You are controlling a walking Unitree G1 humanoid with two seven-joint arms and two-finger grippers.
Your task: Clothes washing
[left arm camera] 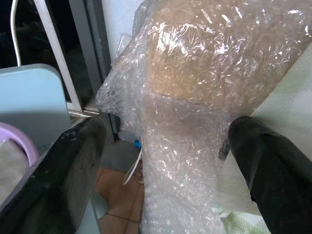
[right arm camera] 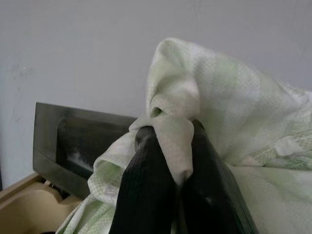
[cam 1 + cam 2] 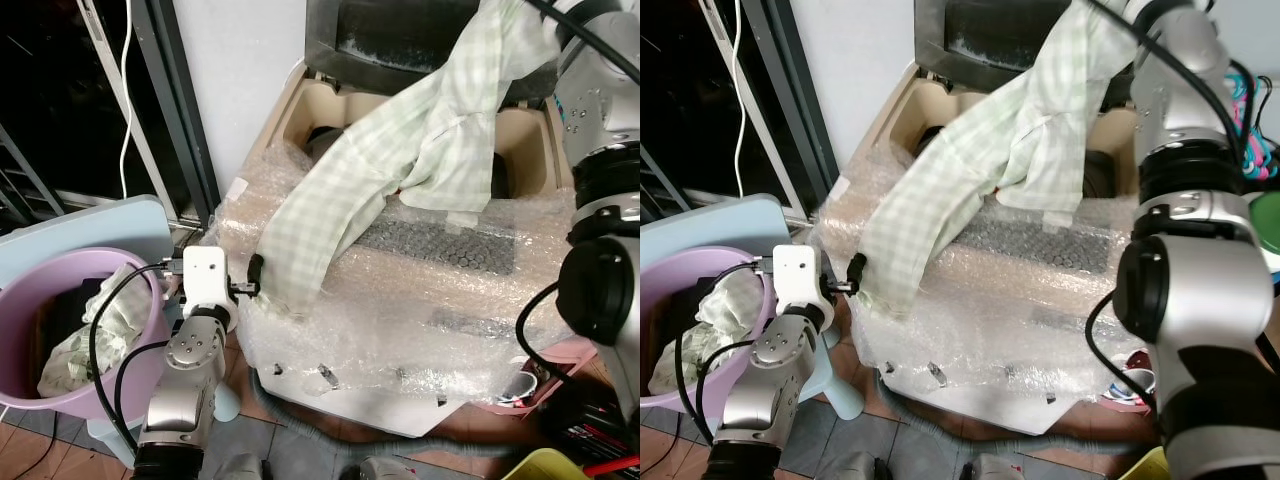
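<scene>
Right wrist view: right gripper [image 2: 178,170] pinches checked shirt [image 3: 400,150] above open washer [image 3: 400,330]; left eye view: pink tub [image 3: 25,310] holds clothes [image 3: 95,335].

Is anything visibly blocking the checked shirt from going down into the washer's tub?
Nothing visible does. The right gripper holds the checked shirt above the open tub, lid raised. The shirt's tail trails over the bubble wrap by the open left gripper.

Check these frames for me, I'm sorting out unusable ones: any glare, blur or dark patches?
Left eye view: sharp; bright glints on the bubble wrap, dark doorway at left. Left wrist view: left gripper near and soft, jaws open, glare on the wrap. Right wrist view: evenly lit, right gripper shut on the checked shirt, the lid behind slightly soft.
</scene>
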